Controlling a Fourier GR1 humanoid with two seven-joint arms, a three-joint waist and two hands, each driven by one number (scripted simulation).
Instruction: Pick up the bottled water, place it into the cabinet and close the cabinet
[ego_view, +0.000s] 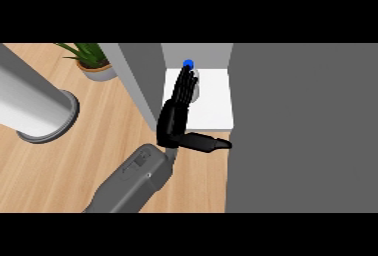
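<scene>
Grey forearm leads the left hand into the cabinet: fingers straight, gripping nothing, against the bottled water. Recommend withdrawing straight back, without tipping it.

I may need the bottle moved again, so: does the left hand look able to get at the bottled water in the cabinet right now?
Probably yes. The left hand reaches into the open cabinet, its straight fingers right beside the bottled water, and nothing shows between them.
</scene>
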